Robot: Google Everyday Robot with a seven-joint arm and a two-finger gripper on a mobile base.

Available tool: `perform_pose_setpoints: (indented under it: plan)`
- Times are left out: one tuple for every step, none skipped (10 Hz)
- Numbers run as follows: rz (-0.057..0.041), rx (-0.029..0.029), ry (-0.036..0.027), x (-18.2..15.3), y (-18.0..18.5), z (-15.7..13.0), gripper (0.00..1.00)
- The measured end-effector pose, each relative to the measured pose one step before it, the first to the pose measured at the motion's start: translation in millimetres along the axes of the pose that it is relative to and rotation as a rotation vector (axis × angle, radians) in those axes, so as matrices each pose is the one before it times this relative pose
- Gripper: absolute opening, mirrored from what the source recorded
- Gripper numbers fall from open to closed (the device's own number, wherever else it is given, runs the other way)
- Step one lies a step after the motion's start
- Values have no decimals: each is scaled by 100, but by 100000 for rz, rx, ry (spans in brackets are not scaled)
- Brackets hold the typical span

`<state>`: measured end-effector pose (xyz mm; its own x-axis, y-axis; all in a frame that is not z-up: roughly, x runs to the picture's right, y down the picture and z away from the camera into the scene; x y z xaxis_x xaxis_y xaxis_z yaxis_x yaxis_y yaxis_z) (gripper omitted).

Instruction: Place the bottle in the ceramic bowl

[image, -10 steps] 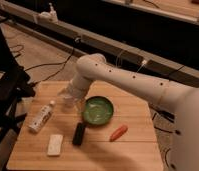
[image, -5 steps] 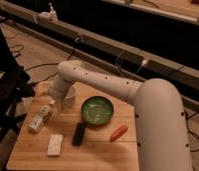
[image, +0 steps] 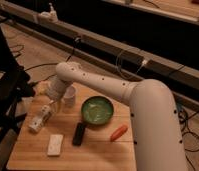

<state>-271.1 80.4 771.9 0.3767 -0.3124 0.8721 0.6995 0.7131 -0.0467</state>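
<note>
One bottle (image: 39, 120), lying at the left of the desk (image: 95, 156), apart from the ceramic bowl (image: 97, 110) at centre. One end effector (image: 50, 103), spread wide, just above the bottle's far end.

The white arm (image: 143, 100) reaches from the lower right across to the left, wrist bent downward, its claw (image: 49, 102) hanging low with fingers spread apart.

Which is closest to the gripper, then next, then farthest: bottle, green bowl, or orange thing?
The gripper hangs over the left side of the table.
1. bottle, just under it, left side.
2. green bowl, middle.
3. orange thing, right of the bowl.
</note>
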Motion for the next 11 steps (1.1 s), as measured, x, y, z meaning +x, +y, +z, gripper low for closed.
perform_pose_setpoints:
  plan:
    - [2380, -3059, 1449, 899, 1049, 284, 80]
    - [2453, -2778, 1220, 943, 750, 860, 80]
    - [1158, -1378, 516, 462, 257, 504, 80]
    - [1276, -2561, -14, 638, -45, 1542, 80]
    - [283, -2675, -1430, 186, -718, 2275, 80]
    - [-1440, -2750, -2335, -195, -933, 2242, 80]
    - [-882, -1140, -1636, -4, -634, 1077, 80]
    - [-934, -523, -1928, 44, -831, 937, 80]
    - [-806, -699, -2157, 94, -714, 1019, 80]
    - [-346, -325, -1911, 98, -509, 793, 80]
    - [-62, -834, -1991, 239, -208, 841, 78]
